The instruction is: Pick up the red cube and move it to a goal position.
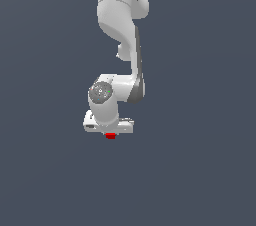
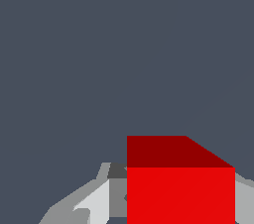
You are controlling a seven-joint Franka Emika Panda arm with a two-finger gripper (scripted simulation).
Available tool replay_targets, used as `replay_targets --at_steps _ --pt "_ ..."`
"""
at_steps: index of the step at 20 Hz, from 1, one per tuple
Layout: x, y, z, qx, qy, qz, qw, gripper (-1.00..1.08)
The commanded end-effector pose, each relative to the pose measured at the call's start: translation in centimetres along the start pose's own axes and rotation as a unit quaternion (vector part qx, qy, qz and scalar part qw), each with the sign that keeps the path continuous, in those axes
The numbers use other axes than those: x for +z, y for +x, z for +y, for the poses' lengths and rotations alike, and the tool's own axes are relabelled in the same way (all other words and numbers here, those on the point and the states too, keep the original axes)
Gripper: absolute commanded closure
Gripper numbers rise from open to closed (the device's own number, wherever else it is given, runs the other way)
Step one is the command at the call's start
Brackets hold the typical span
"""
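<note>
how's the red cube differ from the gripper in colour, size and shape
The red cube is bright red; the gripper is white and grey. In the exterior view the cube is much smaller than the gripper body above it. The cube is a plain block with flat faces, while the gripper is rounded and made of several parts. Both look matte and sit together at the arm's tip.

The cube sits directly under the gripper, at the lower end of the arm, which reaches down from the exterior view's top. In the wrist view the cube lies between the fingers.
</note>
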State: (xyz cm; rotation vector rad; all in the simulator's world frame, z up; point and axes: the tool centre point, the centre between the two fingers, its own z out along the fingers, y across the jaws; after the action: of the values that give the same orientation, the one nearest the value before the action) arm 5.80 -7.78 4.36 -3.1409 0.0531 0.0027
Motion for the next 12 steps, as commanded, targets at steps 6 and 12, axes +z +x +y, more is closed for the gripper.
replay_targets --at_steps 6,12 --pt "-4.9 -1.6 -0.2 0.000 0.000 0.001 1.0000 1.08" --pt "-10.6 -3.5 -0.4 0.000 0.000 0.001 1.0000 1.08"
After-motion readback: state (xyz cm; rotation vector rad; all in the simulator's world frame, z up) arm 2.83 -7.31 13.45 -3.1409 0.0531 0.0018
